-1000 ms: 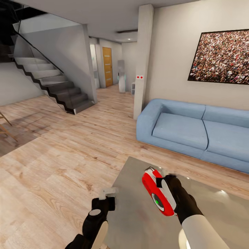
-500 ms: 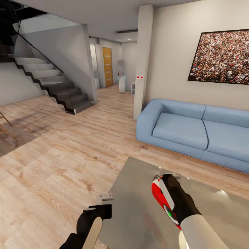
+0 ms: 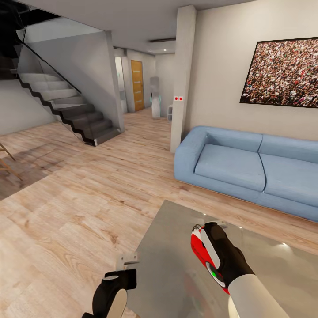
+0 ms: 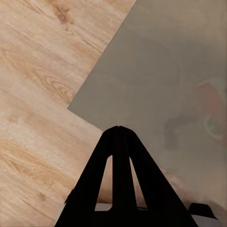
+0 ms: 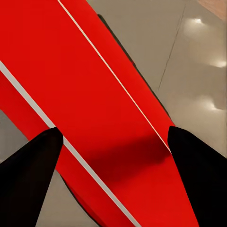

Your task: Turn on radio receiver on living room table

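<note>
The red radio receiver (image 3: 197, 250), with white trim and a green-lit dial, hangs tilted just above the glossy grey-beige table (image 3: 176, 247). My right gripper (image 3: 212, 230) is shut on it. In the right wrist view the radio's red body (image 5: 94, 94) lies between the two black fingers (image 5: 28, 175), with the table beneath. My left gripper (image 3: 127, 258) hovers at the table's near left edge, its fingers pressed together at the tip (image 4: 118, 128), holding nothing. A faint red reflection of the radio (image 4: 213, 111) shows on the tabletop.
A long light-blue sofa (image 3: 251, 170) stands behind the table under a framed crowd picture (image 3: 282, 73). A pillar (image 3: 182, 79) rises left of the sofa. Light wood floor (image 3: 79, 198) runs left toward a staircase (image 3: 66, 106) and a hallway door (image 3: 137, 85).
My right gripper has carried the radio nearer and lower, turning it edge-on, so its face shows less. My left arm has drawn back toward the lower left.
</note>
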